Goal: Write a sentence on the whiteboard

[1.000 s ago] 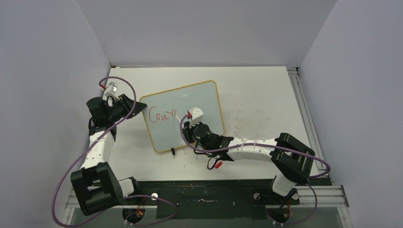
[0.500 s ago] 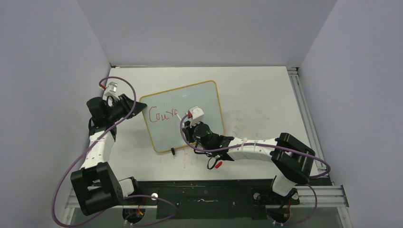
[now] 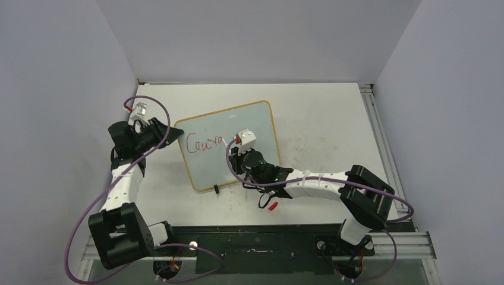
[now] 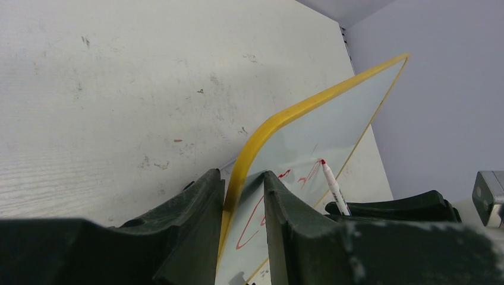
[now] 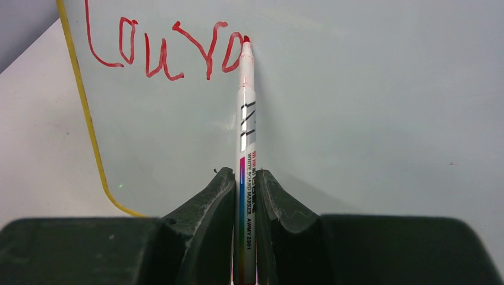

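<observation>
half-written sentence on the whiteboard
right hand grasps the marker, tip touching the letters; left hand clamps the whiteboard edge.

A scuffed white bench stands between pale grey walls, an aluminium rail along the bench's right edge

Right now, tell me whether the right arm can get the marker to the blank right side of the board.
Probably yes. The right gripper is shut on the marker, its tip on the board beside the letters; the face rightward is bare, and the left gripper clamps its left corner.
</observation>
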Tool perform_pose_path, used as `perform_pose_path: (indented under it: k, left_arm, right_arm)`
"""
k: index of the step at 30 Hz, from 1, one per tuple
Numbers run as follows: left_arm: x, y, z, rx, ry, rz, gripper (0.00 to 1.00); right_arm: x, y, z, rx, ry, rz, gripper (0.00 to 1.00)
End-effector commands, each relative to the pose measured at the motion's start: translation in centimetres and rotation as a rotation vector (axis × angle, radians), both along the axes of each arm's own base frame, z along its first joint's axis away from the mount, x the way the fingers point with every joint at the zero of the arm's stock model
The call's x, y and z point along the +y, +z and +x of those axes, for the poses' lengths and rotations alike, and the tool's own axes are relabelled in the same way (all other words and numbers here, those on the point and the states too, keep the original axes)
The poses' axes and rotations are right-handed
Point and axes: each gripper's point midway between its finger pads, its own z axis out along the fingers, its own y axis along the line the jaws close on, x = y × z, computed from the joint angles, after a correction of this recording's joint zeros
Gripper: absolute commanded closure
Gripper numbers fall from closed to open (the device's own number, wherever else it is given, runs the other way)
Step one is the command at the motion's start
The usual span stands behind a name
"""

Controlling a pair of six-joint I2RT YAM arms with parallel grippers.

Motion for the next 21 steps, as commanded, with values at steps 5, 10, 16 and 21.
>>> perform_pose_path:
  k: [5,10,16,21]
  left_arm:
    - [0.0,1.2,0.2,-0.043,-0.018,0.010,0.71]
    - [0.0,1.2,0.2,-0.043,-0.018,0.010,0.71]
    - [0.0,1.2,0.2,-0.044,-0.018,0.010,0.71]
    - [0.0,1.2,0.2,-0.043,-0.017,0.011,0.71]
  right_arm:
    - [-0.1,1.3,0.8,-0.022,-0.030,0.027,0.95]
    - [-0.2,0.3,0.1,-0.002,-0.024,0.016,0.95]
    - [-0.5,-0.9,-0.7,0.021,-0.018,0.003,0.95]
    - [-0.7,-1.6,-1.1,0.034,-0.020,-0.006,0.95]
